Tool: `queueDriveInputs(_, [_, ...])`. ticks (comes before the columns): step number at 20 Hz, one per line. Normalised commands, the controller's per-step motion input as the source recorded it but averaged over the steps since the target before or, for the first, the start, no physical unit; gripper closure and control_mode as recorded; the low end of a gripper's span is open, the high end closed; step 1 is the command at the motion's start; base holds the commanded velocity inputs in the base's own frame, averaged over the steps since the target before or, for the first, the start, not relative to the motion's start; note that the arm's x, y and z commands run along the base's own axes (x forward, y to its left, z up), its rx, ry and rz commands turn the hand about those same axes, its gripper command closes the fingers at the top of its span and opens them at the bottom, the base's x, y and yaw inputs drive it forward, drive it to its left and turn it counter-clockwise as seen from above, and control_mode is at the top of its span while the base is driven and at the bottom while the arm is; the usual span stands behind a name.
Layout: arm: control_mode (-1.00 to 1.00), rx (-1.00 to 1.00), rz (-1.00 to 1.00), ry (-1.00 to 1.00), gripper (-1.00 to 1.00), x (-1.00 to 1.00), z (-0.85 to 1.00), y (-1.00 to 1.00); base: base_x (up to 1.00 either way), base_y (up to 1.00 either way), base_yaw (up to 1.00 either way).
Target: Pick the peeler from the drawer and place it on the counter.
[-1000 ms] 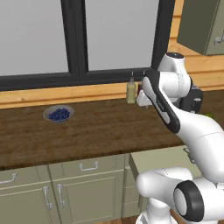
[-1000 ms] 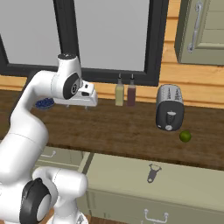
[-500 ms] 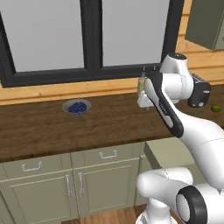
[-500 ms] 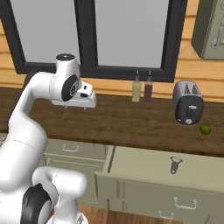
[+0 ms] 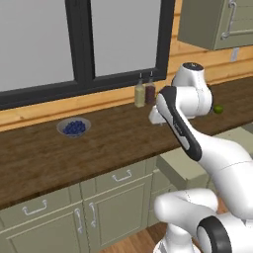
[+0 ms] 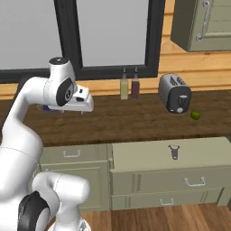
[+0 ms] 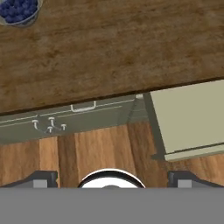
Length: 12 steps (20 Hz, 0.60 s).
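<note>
A simulated kitchen with a dark-framed window, honey-coloured wood wall boards and olive-green cabinets under a long dark brown wood-grain tabletop (image 6: 135, 119). Below the tabletop's right half, a wide shallow drawer (image 6: 135, 155) stands pulled out, its flat pale-green floor exposed. The peeler (image 6: 173, 151) lies on that floor near the middle, dark handle pointing to the front, its looped metal head toward the tabletop.

On the tabletop, two slim bottles (image 6: 129, 85) stand side by side against the back wall, one pale, one dark red. To their right sits a grey toaster (image 6: 175, 93), and just beside it, nearer the front edge, a small green lime (image 6: 195, 115). Well off to the left rests a small bowl of blueberries (image 5: 73, 127).

The white arm bends over the tabletop, with its claw (image 6: 82, 110) hanging above the wood, left of the bottles and well apart from the drawer. In the hand view the two dark fingertips (image 7: 43, 178) sit far apart at the bottom corners, so the claw is spread wide and holds nothing.
</note>
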Motion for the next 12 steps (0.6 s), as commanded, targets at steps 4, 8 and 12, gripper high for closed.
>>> queueDriveInputs(4, [-1.00,0.07,-0.36,0.01,-1.00,0.00,0.00,-0.47,0.00,0.00,0.00])
queueDriveInputs(8, [-1.00,0.14,-0.46,0.06,-1.00,0.00,-0.06,-1.00,0.00,0.00,0.00])
queueDriveInputs(12, [-1.00,0.12,-0.49,0.12,-1.00,0.00,-0.19,-1.00,0.00,0.00,0.00])
